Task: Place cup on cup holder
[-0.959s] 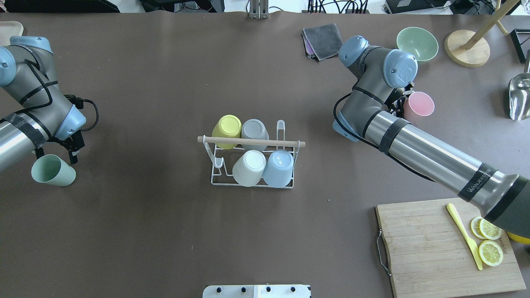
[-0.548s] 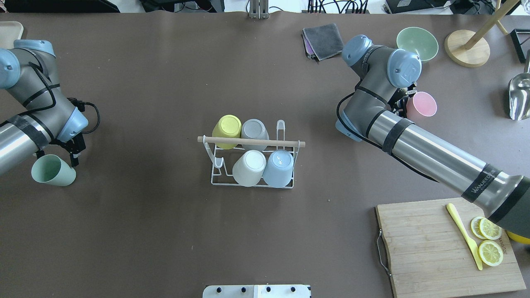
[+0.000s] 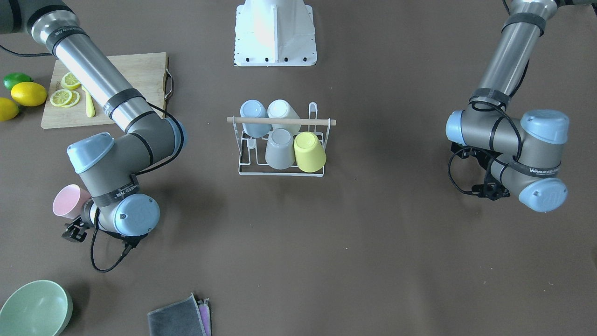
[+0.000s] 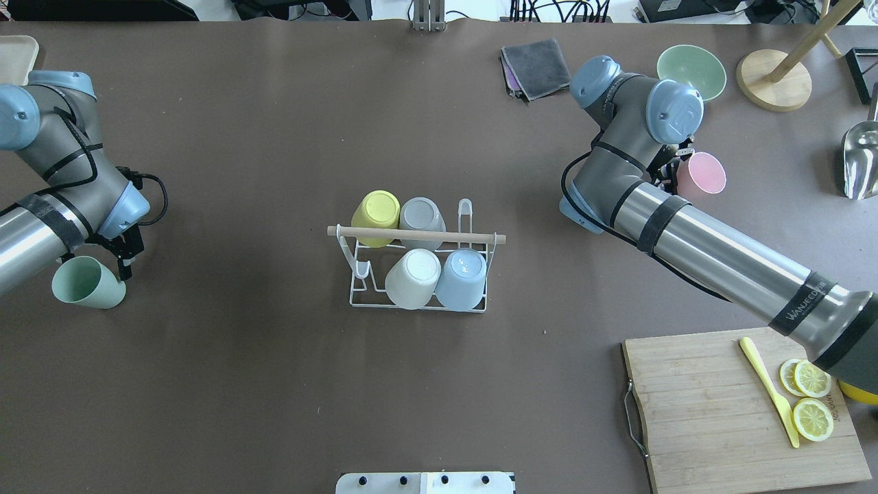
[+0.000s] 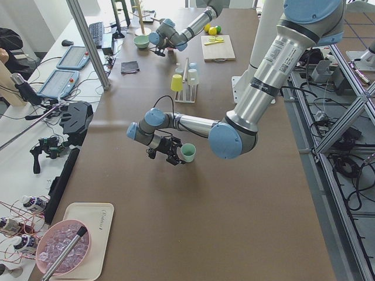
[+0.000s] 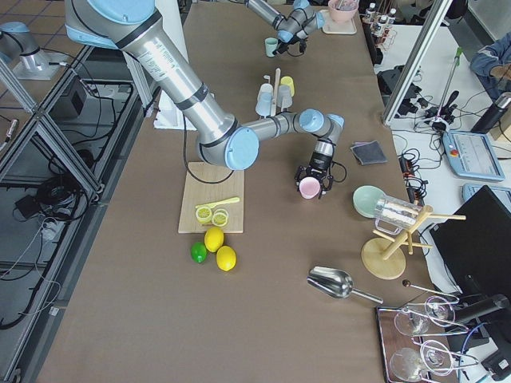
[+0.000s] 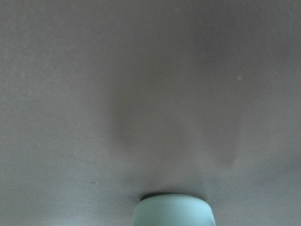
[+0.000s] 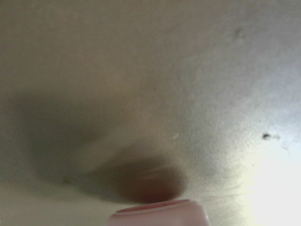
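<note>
The cup holder (image 4: 418,236), a white wire rack with a wooden rod on top, stands at the table's middle and also shows in the front-facing view (image 3: 280,120). Several cups sit upside down on its prongs: yellow (image 4: 376,214), grey (image 4: 421,218), white (image 4: 413,276) and blue (image 4: 461,277). My left gripper (image 4: 122,264) is open beside a pale green cup (image 4: 86,283), tilted, at the far left; its edge shows in the left wrist view (image 7: 174,213). My right gripper (image 4: 675,175) is starting to close on a pink cup (image 4: 704,173) at back right.
A green bowl (image 4: 691,71), a grey cloth (image 4: 536,66), a wooden stand (image 4: 774,79) and a metal scoop (image 4: 861,162) lie at the back right. A cutting board (image 4: 713,418) with lemon slices and a yellow knife sits front right. Lemons and a lime (image 3: 28,93) lie beside it.
The right arm has shifted slightly right with the pink cup not yet in its grip. The left arm's wrist has shifted a little; the green cup stays about where it was.
</note>
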